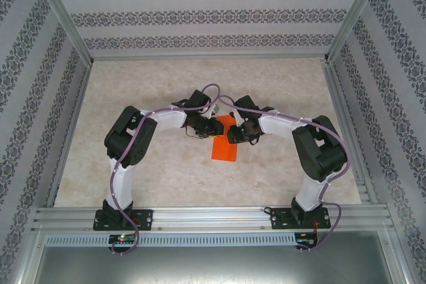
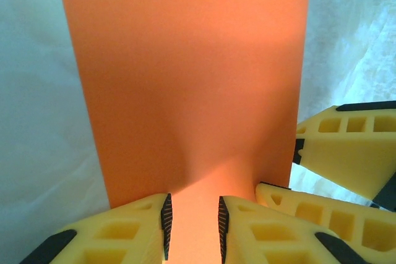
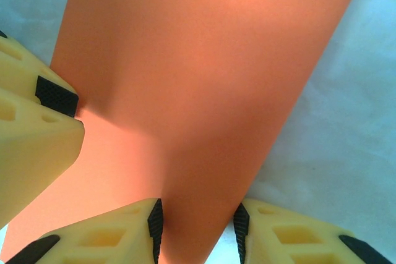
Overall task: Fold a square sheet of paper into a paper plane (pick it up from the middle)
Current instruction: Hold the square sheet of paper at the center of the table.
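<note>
my table (image 1: 160,177) is pale beige with a faint marbled grain, and close up from my wrists it looks whitish and mottled. three walls (image 1: 213,14) stand around it, papered in grey-and-white stripes of ornamental pattern. slim aluminium posts (image 1: 63,14) rise at the two far corners. along the near edge runs an aluminium rail (image 1: 213,216), just below it a slotted strip (image 1: 213,239), then a plain grey panel (image 1: 200,267).
</note>
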Available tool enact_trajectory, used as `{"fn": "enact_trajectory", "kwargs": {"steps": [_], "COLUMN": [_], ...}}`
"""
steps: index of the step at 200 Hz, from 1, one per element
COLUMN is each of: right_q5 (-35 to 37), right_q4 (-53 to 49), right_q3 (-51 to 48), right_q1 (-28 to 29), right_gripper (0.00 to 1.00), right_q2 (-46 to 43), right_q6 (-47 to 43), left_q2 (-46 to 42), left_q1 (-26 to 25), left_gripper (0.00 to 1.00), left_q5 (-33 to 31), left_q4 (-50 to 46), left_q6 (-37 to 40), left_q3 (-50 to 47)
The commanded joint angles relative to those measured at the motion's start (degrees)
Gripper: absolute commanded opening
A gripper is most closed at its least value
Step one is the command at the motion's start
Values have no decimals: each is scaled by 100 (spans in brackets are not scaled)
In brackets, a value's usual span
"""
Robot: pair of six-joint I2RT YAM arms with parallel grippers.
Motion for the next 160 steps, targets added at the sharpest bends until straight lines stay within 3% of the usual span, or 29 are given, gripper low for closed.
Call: {"fn": "enact_trajectory", "kwargs": {"steps": [1,160], "right_q5": [-33,75], "right_q4": [-44,-343], "right_q3": [-159,58], "right_q1": [-109,-24], "right_gripper": [38,35], "right_q2": [-47,158], "right_q6": [31,-406], "left_q2": [-11,-325], "left_q1": [-59,-59], "left_gripper": [30,30], "left_q5": [45,-126], "left_q4": [-190,-507], "left_q6": [163,307], "left_q3": [181,252]}}
